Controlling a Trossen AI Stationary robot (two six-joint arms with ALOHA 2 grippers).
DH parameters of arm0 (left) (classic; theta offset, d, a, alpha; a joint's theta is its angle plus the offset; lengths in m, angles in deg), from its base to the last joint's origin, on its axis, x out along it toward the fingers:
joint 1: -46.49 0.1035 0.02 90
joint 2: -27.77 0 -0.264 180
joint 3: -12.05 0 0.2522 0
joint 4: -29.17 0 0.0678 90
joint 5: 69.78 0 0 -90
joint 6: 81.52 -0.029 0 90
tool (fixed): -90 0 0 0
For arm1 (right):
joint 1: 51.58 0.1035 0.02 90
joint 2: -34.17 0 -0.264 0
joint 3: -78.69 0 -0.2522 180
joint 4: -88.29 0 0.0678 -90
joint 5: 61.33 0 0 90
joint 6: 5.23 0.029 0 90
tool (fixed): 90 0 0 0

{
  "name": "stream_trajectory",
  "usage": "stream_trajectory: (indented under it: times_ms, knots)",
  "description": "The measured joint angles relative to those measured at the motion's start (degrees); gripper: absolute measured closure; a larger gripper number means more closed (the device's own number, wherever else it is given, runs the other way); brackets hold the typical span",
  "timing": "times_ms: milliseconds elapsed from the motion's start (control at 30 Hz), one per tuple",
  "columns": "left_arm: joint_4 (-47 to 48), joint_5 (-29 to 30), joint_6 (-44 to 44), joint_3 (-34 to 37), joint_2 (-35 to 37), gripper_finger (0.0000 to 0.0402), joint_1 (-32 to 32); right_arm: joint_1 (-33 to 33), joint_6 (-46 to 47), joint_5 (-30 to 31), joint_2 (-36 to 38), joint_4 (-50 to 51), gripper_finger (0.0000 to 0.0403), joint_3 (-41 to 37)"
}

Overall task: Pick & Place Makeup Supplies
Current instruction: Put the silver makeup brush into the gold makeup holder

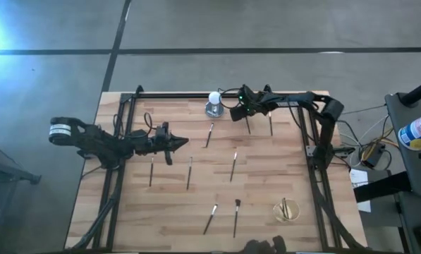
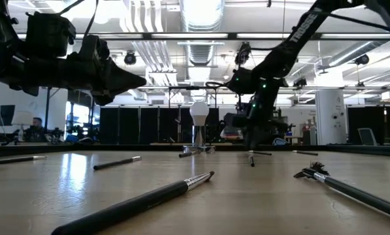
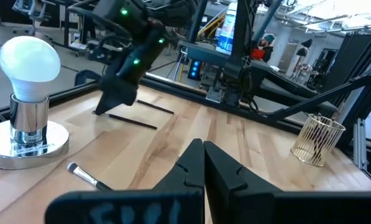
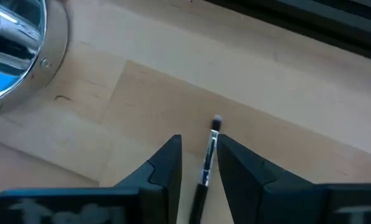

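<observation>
Overhead, eight makeup brushes lie scattered on a wooden table, well apart. Two sit at the far right: one under the right gripper, one just beside it. Another lies near one white ball lamp on its round base. Three more cross the middle, and two lie near the front edge. One gold wire basket stands front right. The right gripper's fingers stand apart, straddling a brush without clamping it. The left gripper, fingers pressed together and empty, hovers left of centre. Bare wood stays open along the left and front edges.
</observation>
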Motion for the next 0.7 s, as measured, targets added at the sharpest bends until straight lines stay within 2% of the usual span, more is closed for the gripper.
stream_trajectory:
  times_ms: [333,567,700]
  knots:
    - [1.0,0.0,0.0,0.0,0.0,0.0401,0.0,-0.1,-0.2,4.3,-6.1,8.6,0.0355,6.8]
    - [1.0,0.0,0.1,0.0,0.0,0.0401,0.0,-0.2,-0.3,4.9,-4.8,9.8,0.0388,6.2]
    - [0.9,0.0,0.1,0.0,0.0,0.0401,0.0,-0.4,-1.2,4.9,-3.1,11.5,0.0393,5.6]
